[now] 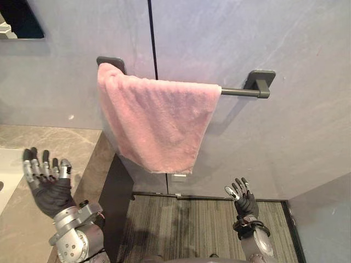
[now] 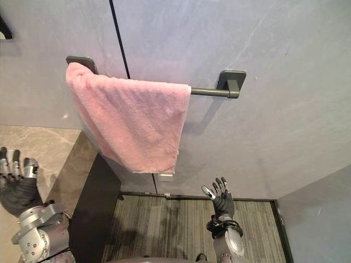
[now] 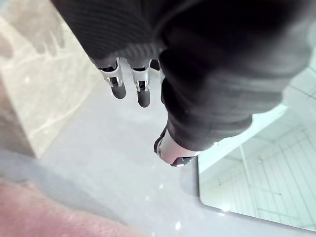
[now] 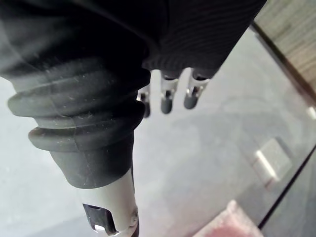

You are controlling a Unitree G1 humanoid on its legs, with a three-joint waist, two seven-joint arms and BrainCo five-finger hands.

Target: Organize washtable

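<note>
towel (image 1: 156,118) is draped askew over the bar (image 1: 241,91), up and to the right of the left hand (image 1: 48,186), which is held over the counter (image 1: 71,143) with fingers spread and nothing grasped. the right hand (image 1: 246,203) is seen below and right of the towel's lower edge, fingers likewise apart and empty. for straightening, the lower corner should be pinched lightly and drawn level, so the towel is not dragged off the bar.

Pink towel (image 1: 156,120) fluffy terry cloth; rail (image 1: 241,92) matt dark metal; countertop (image 1: 77,148) polished stone.
</note>
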